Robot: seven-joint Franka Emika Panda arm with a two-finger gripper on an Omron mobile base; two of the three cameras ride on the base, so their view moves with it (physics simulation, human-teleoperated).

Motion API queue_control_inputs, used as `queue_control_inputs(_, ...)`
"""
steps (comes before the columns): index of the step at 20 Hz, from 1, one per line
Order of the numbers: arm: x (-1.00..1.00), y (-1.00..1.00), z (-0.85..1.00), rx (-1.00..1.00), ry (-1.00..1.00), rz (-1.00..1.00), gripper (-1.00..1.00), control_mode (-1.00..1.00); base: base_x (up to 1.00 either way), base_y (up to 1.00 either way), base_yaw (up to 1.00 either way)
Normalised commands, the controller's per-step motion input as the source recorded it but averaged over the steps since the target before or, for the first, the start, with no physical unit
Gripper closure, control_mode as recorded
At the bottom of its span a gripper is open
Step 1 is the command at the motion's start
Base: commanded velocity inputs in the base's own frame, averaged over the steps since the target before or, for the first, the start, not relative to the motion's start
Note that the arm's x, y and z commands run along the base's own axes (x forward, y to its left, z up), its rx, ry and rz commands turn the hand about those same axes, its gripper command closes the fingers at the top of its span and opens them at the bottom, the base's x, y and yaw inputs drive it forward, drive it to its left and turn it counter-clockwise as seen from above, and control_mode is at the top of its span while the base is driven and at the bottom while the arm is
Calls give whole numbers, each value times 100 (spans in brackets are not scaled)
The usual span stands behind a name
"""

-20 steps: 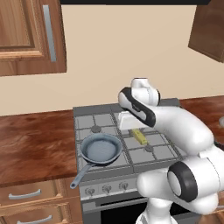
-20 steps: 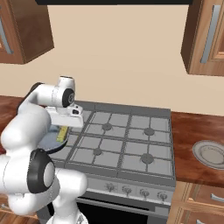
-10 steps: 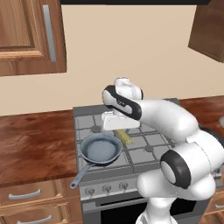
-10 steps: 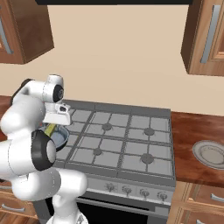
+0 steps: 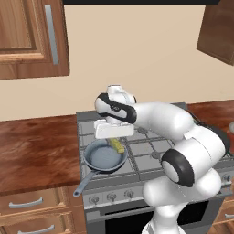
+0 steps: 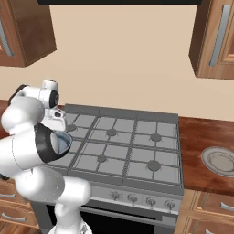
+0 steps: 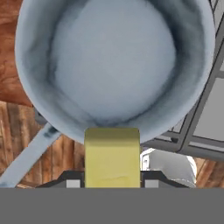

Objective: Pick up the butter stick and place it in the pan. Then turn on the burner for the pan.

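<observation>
Butter stick (image 7: 112,155) gripped between the fingers of the tool (image 5: 115,137), carried above the stove at the 3 o'clock rim of the pan (image 5: 104,156). In the hand view, pan bowl (image 7: 114,61) open and bare just beyond the stick's far end. Judged: pickup done; lowering and release into the bowl left, then the knob for the pan's burner. Burner itself hidden under the pan. Handle (image 5: 83,184) pointing to 7 o'clock, over the knob row. Nothing seen blocking the drop. Plate (image 6: 220,159) on the desk, well apart at 3 o'clock.
</observation>
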Motion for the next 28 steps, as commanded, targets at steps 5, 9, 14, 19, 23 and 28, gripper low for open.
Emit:
queue_control_inputs(5, 21, 37, -12, 0, -7, 0, 100, -100, 0, 0, 0)
queue_control_inputs(9, 23, 17, -12, 0, -14, 0, 100, -100, 0, 0, 0)
queue_control_inputs(14, 10, 0, -25, 0, -17, -2, 100, -100, 0, 0, 0)
queue_control_inputs(19, 4, 0, -38, 0, -9, -3, 100, -100, 0, 0, 0)
queue_control_inputs(23, 6, 0, -31, 0, -1, -3, 100, -100, 0, 0, 0)
queue_control_inputs(28, 4, 0, -23, 0, 0, -2, 100, -100, 0, 0, 0)
